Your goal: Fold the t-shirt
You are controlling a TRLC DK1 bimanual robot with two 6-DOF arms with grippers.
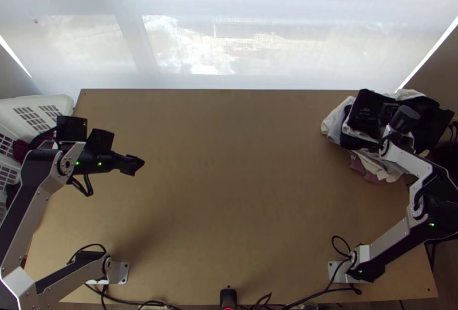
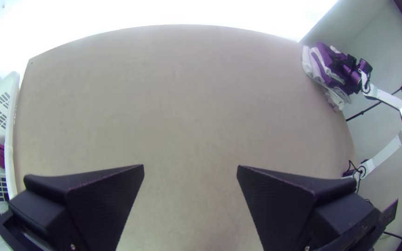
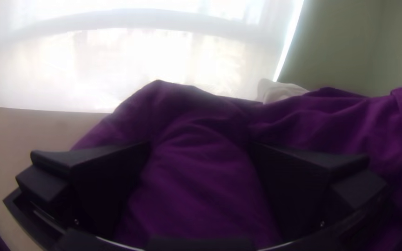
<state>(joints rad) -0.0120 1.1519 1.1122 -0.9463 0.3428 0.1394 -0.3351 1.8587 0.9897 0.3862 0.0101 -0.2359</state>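
My left gripper [image 1: 87, 134] hangs over the table's left side, near the basket. In the left wrist view this gripper [image 2: 190, 174] is open, with bare table beyond its fingers. My right gripper [image 1: 385, 116] is at the clothes pile [image 1: 338, 122] at the table's far right corner. In the right wrist view the right gripper [image 3: 200, 148] stands open over bunched cloth [image 3: 201, 172], which looks purple there and dark from above. The cloth lies in soft creases between and beyond the fingers. Which garment it belongs to, I cannot tell.
A white slotted basket [image 1: 43, 104] with dark red and dark cloth stands at the table's left edge. The broad wooden table [image 1: 229, 184] lies between the arms. Cables [image 1: 143, 302] run along its near edge. A pale curtain [image 1: 229, 47] hangs behind.
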